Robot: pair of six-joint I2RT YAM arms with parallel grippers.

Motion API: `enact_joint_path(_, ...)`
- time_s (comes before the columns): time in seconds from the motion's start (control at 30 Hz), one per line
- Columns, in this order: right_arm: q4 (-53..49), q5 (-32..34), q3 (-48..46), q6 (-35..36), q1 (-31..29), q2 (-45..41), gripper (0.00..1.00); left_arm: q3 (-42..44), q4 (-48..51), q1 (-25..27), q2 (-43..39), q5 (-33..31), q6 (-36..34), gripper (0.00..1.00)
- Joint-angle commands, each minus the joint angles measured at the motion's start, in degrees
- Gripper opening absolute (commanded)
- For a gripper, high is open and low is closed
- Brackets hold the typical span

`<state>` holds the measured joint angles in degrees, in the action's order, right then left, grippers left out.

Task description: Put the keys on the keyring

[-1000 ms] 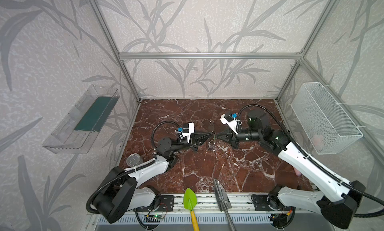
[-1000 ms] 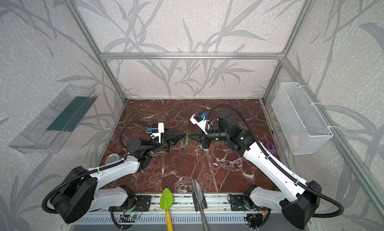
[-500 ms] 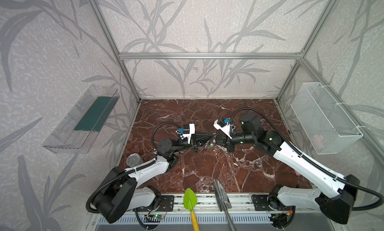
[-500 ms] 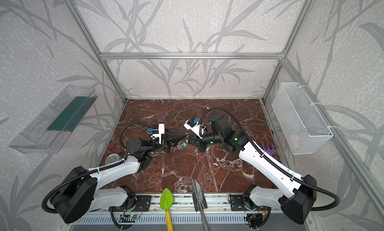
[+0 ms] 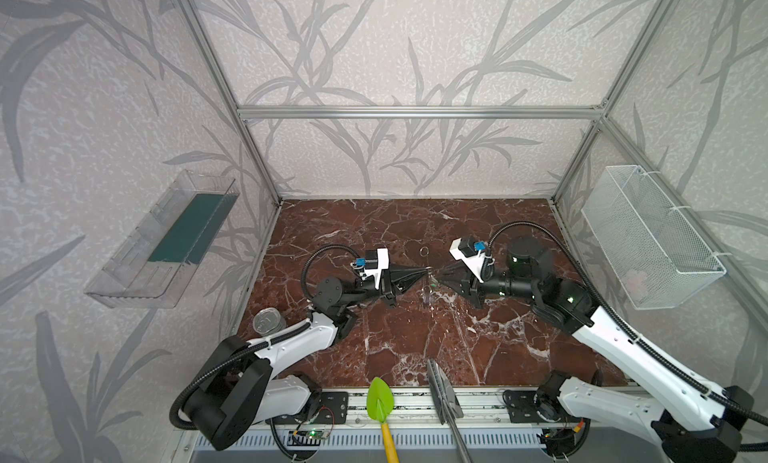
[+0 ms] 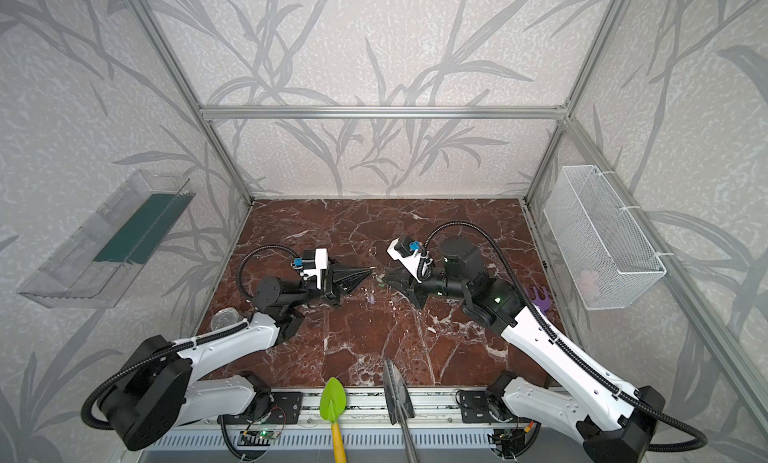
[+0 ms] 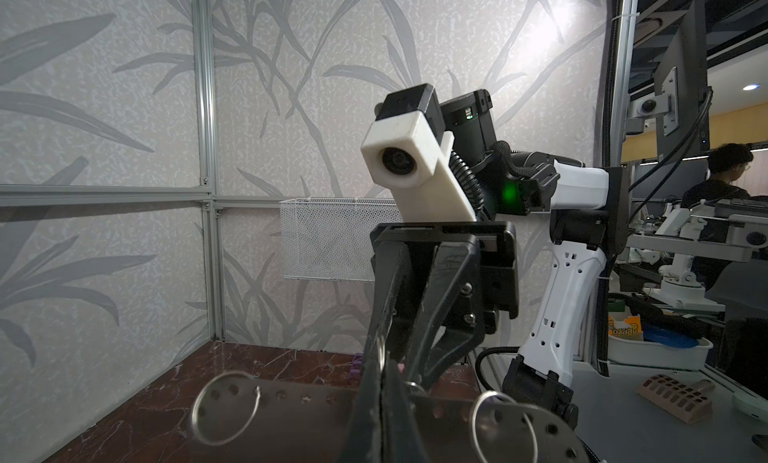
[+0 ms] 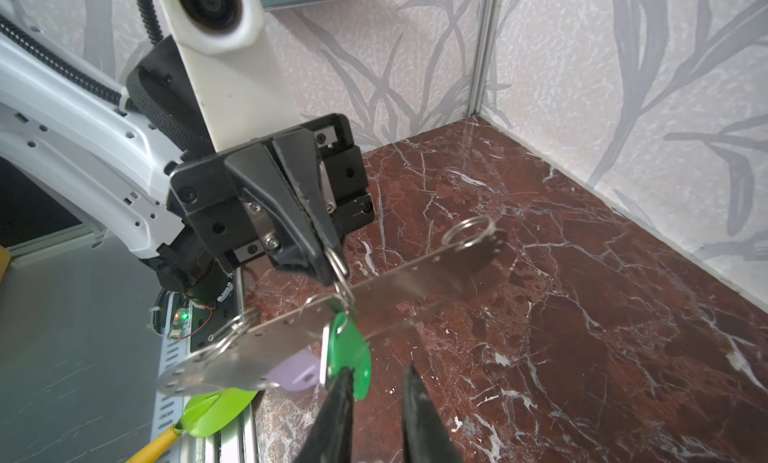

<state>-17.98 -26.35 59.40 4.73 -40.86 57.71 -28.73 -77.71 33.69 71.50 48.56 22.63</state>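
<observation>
Where the two arms meet above the middle of the marble floor, the left gripper is clamped on a small split ring of the keyring, a long perforated metal strip held aloft. Green key and lilac key hang beneath it. Right gripper stands slightly apart, one finger touching the green key's head.

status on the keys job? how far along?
Not done yet: green key hangs from a ring on the metal tag. In hand: left gripper is shut on that ring; right gripper is open beside the green key. Left: lilac key, half hidden behind the tag, attachment unclear.
</observation>
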Motion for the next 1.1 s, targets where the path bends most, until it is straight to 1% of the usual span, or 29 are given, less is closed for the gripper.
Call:
enact_joint_path(0.0, 6.05, 0.11, -1.57, -1.06, 0.26, -2.17, 0.22, 0.08, -3.19, 0.21, -1.34, 0.29, 0.7, 0.0)
enact_joint_path(0.27, 12.18, -3.79, -3.08, -2.39, 0.26, -1.44, 0.23, -0.27, -3.16, 0.23, -1.45, 0.4, 1.07, 0.0)
enact_joint_path(0.7, 14.27, -6.35, -2.49, -3.2, 0.26, 1.28, 0.22, -0.28, -3.16, 0.23, -1.81, 0.58, 1.16, 0.0)
enact_joint_path(0.97, 14.9, -7.96, -2.14, -3.76, 0.26, 2.21, 0.14, -0.27, -3.17, 0.2, -2.12, 0.57, 1.24, 0.0)
enact_joint_path(1.07, 15.25, -8.84, -1.92, -4.02, 0.26, 2.83, 0.13, -0.19, -3.15, 0.2, -2.16, 0.58, 1.2, 0.0)
